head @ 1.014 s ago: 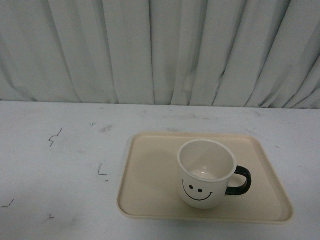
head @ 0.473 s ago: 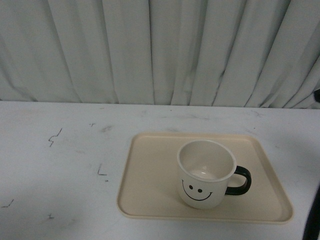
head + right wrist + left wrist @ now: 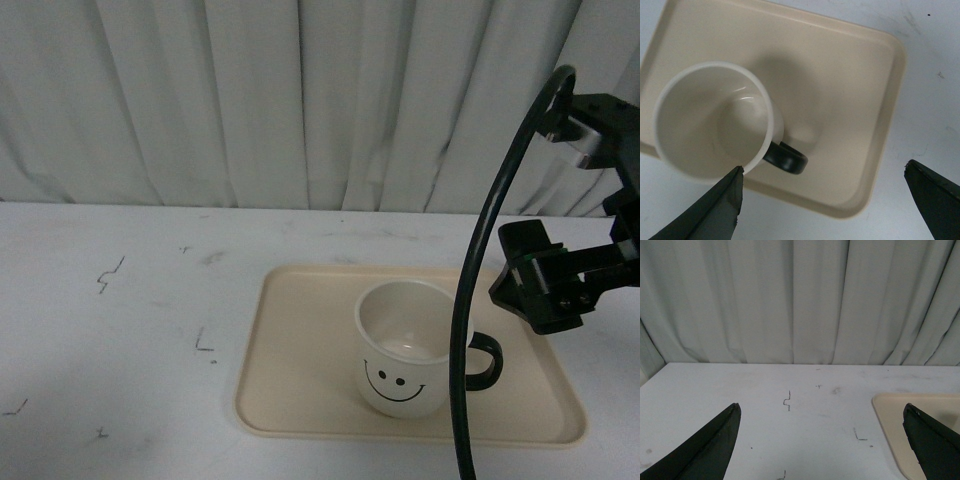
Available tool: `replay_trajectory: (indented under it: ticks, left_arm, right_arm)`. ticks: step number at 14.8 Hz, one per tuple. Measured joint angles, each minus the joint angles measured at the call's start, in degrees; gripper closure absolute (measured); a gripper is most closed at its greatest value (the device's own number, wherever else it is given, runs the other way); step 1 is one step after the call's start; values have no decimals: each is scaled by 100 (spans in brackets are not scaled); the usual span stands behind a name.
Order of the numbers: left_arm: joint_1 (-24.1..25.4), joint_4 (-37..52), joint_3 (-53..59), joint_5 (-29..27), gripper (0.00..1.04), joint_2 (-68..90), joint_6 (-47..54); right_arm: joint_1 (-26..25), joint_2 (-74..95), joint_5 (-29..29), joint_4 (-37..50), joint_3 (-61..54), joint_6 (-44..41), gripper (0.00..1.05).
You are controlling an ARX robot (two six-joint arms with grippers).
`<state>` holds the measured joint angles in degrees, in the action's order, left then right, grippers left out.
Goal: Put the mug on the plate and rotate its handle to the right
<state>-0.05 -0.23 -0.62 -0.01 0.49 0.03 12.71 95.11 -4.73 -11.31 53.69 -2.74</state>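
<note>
The cream-white mug point(image 3: 405, 350) stands upright on the beige plate point(image 3: 300, 400), smiley face toward the camera. Its black handle point(image 3: 485, 362) points right. My right arm point(image 3: 548, 285) hangs above the plate's right side, clear of the mug. From the right wrist, the open right gripper point(image 3: 822, 170) looks down on the mug point(image 3: 715, 120), the handle point(image 3: 785, 157) and the plate point(image 3: 890, 100), holding nothing. The left gripper point(image 3: 821, 406) is open over bare table, with the plate's corner point(image 3: 895, 415) near one finger.
A black cable point(image 3: 470, 300) arcs down from the right arm in front of the mug's handle side. Pleated white curtains point(image 3: 300, 100) close off the table's far edge. The white table point(image 3: 120, 330) carries small pen marks left of the plate.
The right arm and its cable have come into the front view from the right, over the plate's right side. Mug and plate have not moved.
</note>
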Motion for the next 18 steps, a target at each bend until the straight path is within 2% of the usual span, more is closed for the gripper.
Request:
replay_trajectory:
  ticks: [5, 8, 17, 18]
  left_arm:
    - [0, 0, 0, 0, 7, 0, 0]
    - [0, 0, 0, 0, 7, 0, 0]
    - [0, 0, 0, 0, 7, 0, 0]
    - [0, 0, 0, 0, 7, 0, 0]
  right_arm:
    - [4, 785, -24, 459, 345, 186, 6]
    - [15, 1084, -227, 542, 538, 192, 6]
    - [269, 1738, -361, 1010, 780, 216, 7]
    - [313, 1781, -341, 1038, 782, 225, 17]
